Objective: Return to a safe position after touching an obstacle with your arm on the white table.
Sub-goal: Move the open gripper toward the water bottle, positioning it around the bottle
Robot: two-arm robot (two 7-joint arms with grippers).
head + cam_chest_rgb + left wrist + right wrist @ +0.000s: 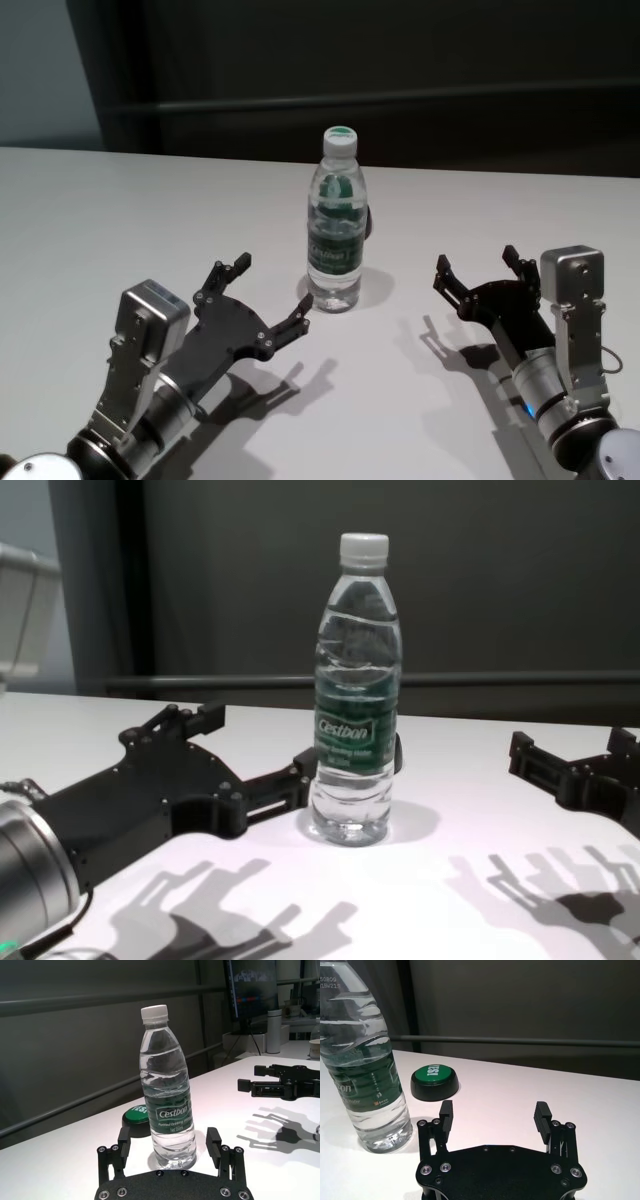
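Note:
The clear water bottle with a white cap and dark green "Cestbon" label stands upright mid-table on the white table. It also shows in the left wrist view, the right wrist view and the chest view. My left gripper is open and empty just in front-left of the bottle. Its inner fingertip sits right at the bottle's base; I cannot tell if it touches. My right gripper is open and empty, well to the bottle's right and apart from it.
A green push button on a black base sits on the table just behind the bottle, also in the left wrist view. A dark wall with a rail runs behind the table's far edge. Monitors and cups stand on another table far off.

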